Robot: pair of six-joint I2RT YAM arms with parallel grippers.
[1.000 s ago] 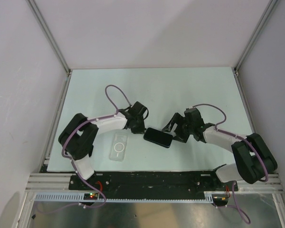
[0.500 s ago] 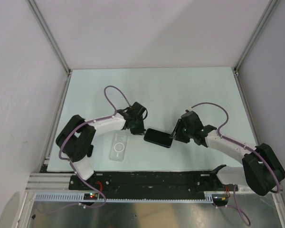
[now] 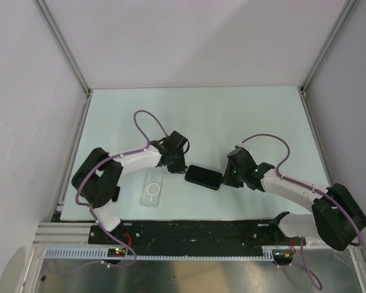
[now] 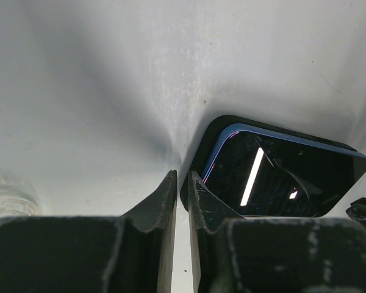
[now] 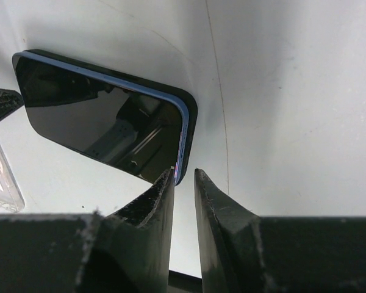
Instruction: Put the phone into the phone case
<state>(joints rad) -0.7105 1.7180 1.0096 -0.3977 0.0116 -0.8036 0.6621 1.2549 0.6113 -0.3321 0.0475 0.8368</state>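
Note:
The phone (image 3: 203, 177), black with a glossy screen facing up, lies on the table between my two grippers. My left gripper (image 3: 183, 171) sits at its left end, jaws nearly together with the phone's corner showing in the slit (image 4: 181, 181); the phone (image 4: 280, 177) lies just right of the tips. My right gripper (image 3: 225, 178) sits at the right end, jaws almost together (image 5: 184, 174), and the corner of the phone (image 5: 104, 125) touches the tips, not held between the pads. The phone case (image 3: 152, 188), clear with a white ring, lies flat to the left, below the left forearm.
The table (image 3: 232, 116) is pale, walled by white panels at the back and both sides. A black rail (image 3: 189, 232) with the arm bases runs along the near edge. The case's edge (image 5: 0, 177) shows at the left of the right wrist view.
My right gripper has gone from wide open to nearly closed and has shifted slightly at the phone's right end. The left gripper, phone and case have stayed put.

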